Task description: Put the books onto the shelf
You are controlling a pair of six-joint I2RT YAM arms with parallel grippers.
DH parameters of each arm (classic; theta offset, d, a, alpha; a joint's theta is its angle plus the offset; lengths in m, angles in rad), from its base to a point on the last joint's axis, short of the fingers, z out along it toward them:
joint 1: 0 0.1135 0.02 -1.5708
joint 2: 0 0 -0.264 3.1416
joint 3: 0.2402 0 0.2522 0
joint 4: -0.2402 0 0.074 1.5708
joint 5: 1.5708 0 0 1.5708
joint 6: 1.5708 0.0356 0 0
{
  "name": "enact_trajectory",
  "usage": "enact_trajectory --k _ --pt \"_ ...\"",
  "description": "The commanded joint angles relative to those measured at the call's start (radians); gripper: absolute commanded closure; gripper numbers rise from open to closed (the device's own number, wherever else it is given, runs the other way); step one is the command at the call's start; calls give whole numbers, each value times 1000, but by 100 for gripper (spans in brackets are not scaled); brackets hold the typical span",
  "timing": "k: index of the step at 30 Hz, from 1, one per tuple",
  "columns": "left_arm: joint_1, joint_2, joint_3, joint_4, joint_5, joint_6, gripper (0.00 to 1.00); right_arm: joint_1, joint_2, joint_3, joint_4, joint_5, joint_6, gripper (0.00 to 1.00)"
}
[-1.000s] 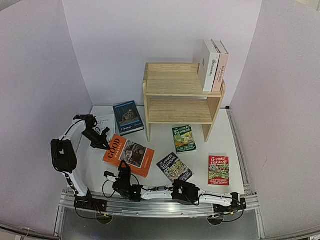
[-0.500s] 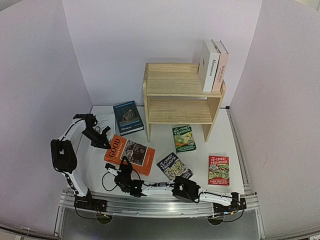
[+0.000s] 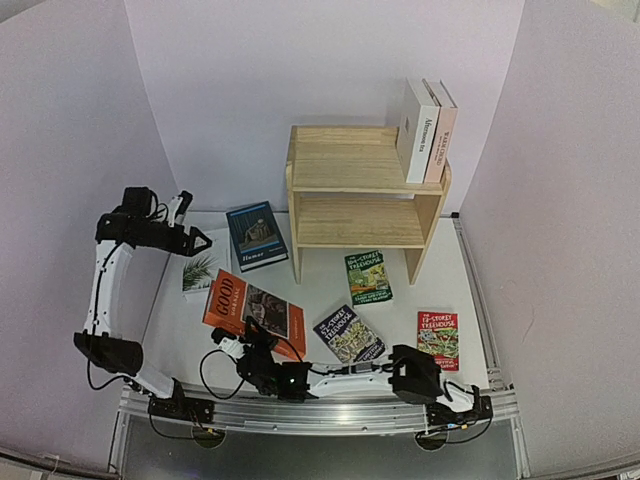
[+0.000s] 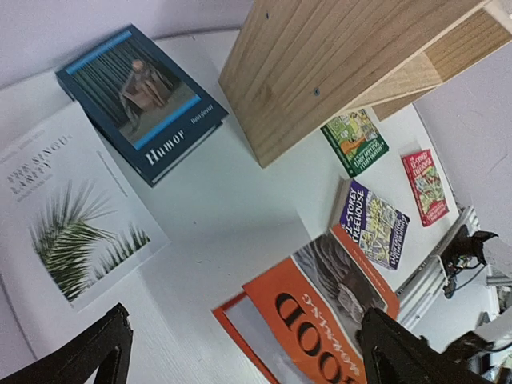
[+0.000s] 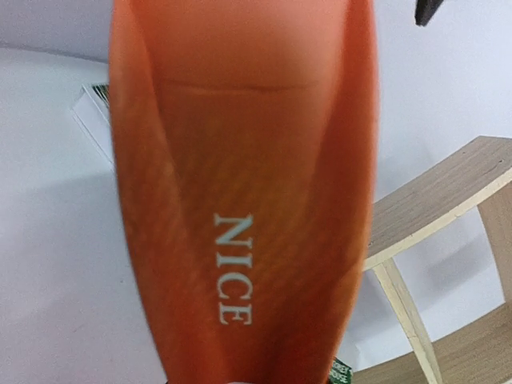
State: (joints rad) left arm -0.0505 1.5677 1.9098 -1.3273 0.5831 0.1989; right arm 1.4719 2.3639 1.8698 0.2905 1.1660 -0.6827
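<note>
The right gripper (image 3: 252, 338) is clamping the orange book's (image 3: 232, 298) near edge while the left gripper (image 3: 193, 228) is hovering, jaws apart, over the far-left white book (image 3: 197, 272).

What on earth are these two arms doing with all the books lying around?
They are tidying books onto the wooden shelf. The right end effector grips the near edge of the orange "GOOD" book on the table. The left end effector hovers open and empty above the white palm-leaf book. Two books stand on the top tier; the blue "Humor" book and three Treehouse paperbacks lie on the table.
</note>
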Motion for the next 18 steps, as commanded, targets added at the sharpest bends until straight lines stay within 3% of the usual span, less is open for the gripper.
enact_trajectory --k 1,5,10,18 --pt "17 -144 17 81 -125 -66 0 -18 -312 -43 -307 -358 516 93" --pt "26 -195 4 136 -253 -108 0 -21 -432 -50 -402 -513 635 92" --pt "27 -222 -42 221 -352 -143 0 -50 -555 34 -404 -547 649 91" --pt "28 -196 -150 372 -242 -190 0 -179 -574 361 -379 -540 471 90"
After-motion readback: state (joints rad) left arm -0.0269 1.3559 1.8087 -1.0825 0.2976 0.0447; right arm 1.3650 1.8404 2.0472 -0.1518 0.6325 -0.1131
